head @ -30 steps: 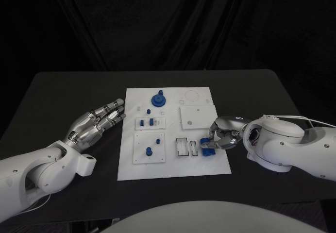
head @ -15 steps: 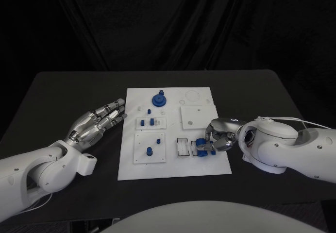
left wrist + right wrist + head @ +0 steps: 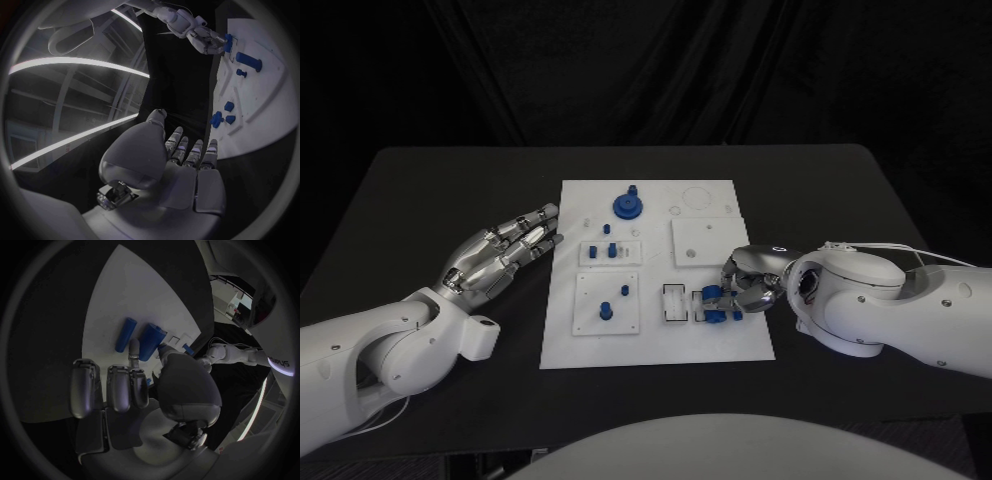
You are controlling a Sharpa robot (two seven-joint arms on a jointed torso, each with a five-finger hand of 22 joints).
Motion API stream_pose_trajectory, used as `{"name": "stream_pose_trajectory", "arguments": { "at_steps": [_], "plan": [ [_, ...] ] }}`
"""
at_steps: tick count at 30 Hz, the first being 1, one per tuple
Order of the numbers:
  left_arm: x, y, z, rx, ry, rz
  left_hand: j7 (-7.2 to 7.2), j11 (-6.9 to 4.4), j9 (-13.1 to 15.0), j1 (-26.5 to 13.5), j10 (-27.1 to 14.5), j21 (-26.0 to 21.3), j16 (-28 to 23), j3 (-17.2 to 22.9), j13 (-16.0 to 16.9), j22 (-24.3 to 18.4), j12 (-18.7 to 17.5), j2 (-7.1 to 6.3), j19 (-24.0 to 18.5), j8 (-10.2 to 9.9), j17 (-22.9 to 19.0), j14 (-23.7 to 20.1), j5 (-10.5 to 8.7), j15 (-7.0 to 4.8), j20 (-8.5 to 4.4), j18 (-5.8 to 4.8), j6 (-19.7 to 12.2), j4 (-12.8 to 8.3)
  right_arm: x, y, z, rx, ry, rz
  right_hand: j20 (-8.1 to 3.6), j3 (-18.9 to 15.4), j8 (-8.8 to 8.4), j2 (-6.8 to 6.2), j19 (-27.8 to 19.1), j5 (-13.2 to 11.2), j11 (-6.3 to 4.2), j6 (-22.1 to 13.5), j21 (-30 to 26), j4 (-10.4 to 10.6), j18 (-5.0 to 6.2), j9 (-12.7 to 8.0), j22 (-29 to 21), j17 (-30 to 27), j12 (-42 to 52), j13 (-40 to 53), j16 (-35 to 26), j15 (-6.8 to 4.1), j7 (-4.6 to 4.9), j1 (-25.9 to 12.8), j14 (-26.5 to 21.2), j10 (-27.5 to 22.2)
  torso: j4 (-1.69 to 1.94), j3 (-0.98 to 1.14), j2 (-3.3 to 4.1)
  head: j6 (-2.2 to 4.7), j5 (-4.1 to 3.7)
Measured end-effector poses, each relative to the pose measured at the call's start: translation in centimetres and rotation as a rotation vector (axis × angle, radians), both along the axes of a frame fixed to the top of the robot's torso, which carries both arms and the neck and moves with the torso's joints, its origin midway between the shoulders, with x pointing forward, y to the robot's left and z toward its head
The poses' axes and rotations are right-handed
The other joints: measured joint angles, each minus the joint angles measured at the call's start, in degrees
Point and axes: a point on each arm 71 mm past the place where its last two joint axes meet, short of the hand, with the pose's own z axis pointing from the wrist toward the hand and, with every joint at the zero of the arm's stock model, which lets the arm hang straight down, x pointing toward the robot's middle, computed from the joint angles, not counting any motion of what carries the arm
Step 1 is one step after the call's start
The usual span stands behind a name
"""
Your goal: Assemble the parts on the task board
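Observation:
The white task board [image 3: 661, 340] lies mid-table, also seen in the left wrist view [image 3: 269, 95]. My right hand [image 3: 753, 279] rests on its right side, pinching a wide blue part [image 3: 714, 301] between thumb and a finger just right of the narrow slots [image 3: 675, 302]. In the right wrist view this part [image 3: 150, 340] lies low on the board, with a slimmer blue part [image 3: 125, 334] beside it. My left hand [image 3: 502, 254] hovers open, fingers stretched out, off the board's left edge. A blue gear [image 3: 629, 206] stands at the board's far end.
Small blue pieces [image 3: 600, 250] stand in the middle-left block, and a blue peg [image 3: 606, 312] in the near-left block. A raised white square [image 3: 704, 240] sits just beyond my right hand. Black table [image 3: 430, 190] surrounds the board.
My right hand has shifted a little to the left with the blue part, from the board's right edge toward the slots. The left hand has stayed put.

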Motion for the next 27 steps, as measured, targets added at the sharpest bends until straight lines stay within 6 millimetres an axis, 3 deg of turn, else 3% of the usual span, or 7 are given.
{"name": "stream_pose_trajectory", "arguments": {
  "at_steps": [3, 7, 21, 22, 23, 25, 27],
  "plan": [
    [-0.01, -0.03, 0.00, -0.002, 0.001, -0.003, 0.34, 0.32, 0.04, 0.00, 0.07, 0.00, 0.23, 0.00, 0.05, 0.07, 0.00, 0.00, 0.00, 0.01, 0.01, 0.00, 0.00, 0.00, 0.00, 0.00, 0.34, 0.00, 0.02, 0.10, -0.16, -0.004, 0.004, -0.001, 0.00, 0.00, -0.63, 0.09, 0.00, -0.30, 0.17, -0.19, 0.00, 0.00, 0.00, -0.44, 0.00, 0.00, 0.00, 0.02, 0.00, 0.31, 0.19, -1.32, 0.03, 0.17, 0.00, 0.00, 0.01, 0.00, 0.03],
    [-0.01, -0.03, 0.00, -0.004, 0.002, -0.005, 0.49, 0.63, 0.13, 0.22, 0.22, 0.00, 0.23, 0.16, 0.05, 0.06, 0.44, 0.22, 0.21, 0.23, 0.06, 0.00, 0.00, 0.00, 0.21, 0.00, 0.93, -0.16, 0.04, 0.17, -0.35, -0.011, 0.011, -0.003, 0.35, -0.16, -1.59, 1.21, -0.07, -0.45, 0.40, -0.42, 0.00, 0.16, 0.01, -0.84, 0.00, 0.00, 0.00, 0.02, 0.00, 0.54, 0.42, -4.19, 0.12, 0.00, 0.00, 0.01, 0.01, 0.00, 0.11],
    [-0.01, -0.05, -0.01, -0.010, 0.005, -0.012, 1.11, 1.44, 0.18, 0.22, 0.22, 0.00, 0.66, 0.47, 0.15, 0.24, 1.38, 0.22, 0.21, 0.47, 0.10, 0.20, 0.00, 0.20, 0.21, -0.01, 1.54, -0.47, 0.44, 0.32, -0.43, -0.024, 0.012, -0.014, 0.42, -0.16, -2.53, 1.80, 0.00, -0.30, 0.64, -0.43, -0.26, 0.16, 0.01, -0.59, 0.00, 0.00, 0.00, 0.01, 0.00, 0.75, 0.76, -5.54, -0.09, 0.18, -0.01, 0.01, -0.01, 0.00, 0.26],
    [-0.01, -0.05, -0.01, -0.010, 0.005, -0.013, 1.34, 1.65, 0.23, 0.22, 0.44, 0.00, 0.66, 0.47, 0.15, 0.24, 1.38, 0.22, 0.21, 0.47, 0.10, 0.20, 0.00, 0.20, 0.21, -0.01, 1.78, -0.47, 0.48, 0.33, -0.45, -0.026, 0.012, -0.014, 0.53, -0.14, -2.53, 1.80, -0.11, 0.40, 0.81, -0.47, -0.26, 0.14, 0.01, 0.15, 0.00, 0.00, 0.00, 0.01, 0.00, 0.75, 0.72, -5.53, -0.09, 0.00, -0.01, 0.01, -0.01, 0.00, 0.29],
    [-0.01, -0.05, -0.01, -0.011, 0.005, -0.013, 1.41, 1.71, 0.25, 0.22, 0.50, 0.00, 0.66, 0.47, 0.15, 0.24, 1.38, 0.22, 0.21, 0.47, 0.10, 0.20, 0.00, 0.20, 0.21, -0.01, 1.85, -0.47, 0.50, 0.35, -0.45, -0.026, 0.012, -0.015, 0.62, 0.59, -2.54, 1.77, -0.20, 3.48, 0.82, -0.48, -0.26, -0.59, 0.01, 1.15, 0.00, 0.00, 0.00, 0.01, 0.00, 0.75, 0.70, -4.25, -0.09, 0.00, -0.01, 0.01, -0.01, 0.00, 0.30],
    [-0.02, -0.05, -0.01, -0.011, 0.005, -0.014, 1.41, 1.72, 0.25, 0.22, 0.50, 0.00, 0.66, 0.47, 0.16, 0.23, 1.38, 0.22, 0.21, 0.47, 0.10, 0.20, 0.00, 0.20, 0.21, 0.00, 1.85, -0.47, 0.54, 0.43, -0.43, -0.025, 0.014, -0.015, 0.62, 1.14, -2.54, 1.11, -0.21, 6.81, 0.82, -0.49, -0.26, -0.81, 0.01, 1.16, 0.00, 0.00, 0.00, 0.00, 0.00, 0.87, 0.70, -2.49, 0.02, 0.00, -0.01, 0.01, -0.01, 0.00, 0.34],
    [-0.02, -0.05, -0.01, -0.012, 0.005, -0.014, 1.41, 1.72, 0.25, 0.22, 0.50, 0.00, 0.66, 0.47, 0.20, 0.23, 1.38, 0.22, 0.21, 0.47, 0.10, 0.20, 0.00, 0.20, 0.21, -0.01, 1.84, -0.47, 0.58, 0.48, -0.41, -0.024, 0.017, -0.016, 0.62, 1.63, -2.54, 1.00, -0.21, 8.54, 0.82, -0.50, -0.26, -0.99, 0.01, 1.16, 0.00, -0.01, 0.00, 0.00, 0.00, 0.95, 0.71, -1.22, 0.11, 0.00, -0.01, 0.01, -0.01, 0.00, 0.38]
  ]
}}
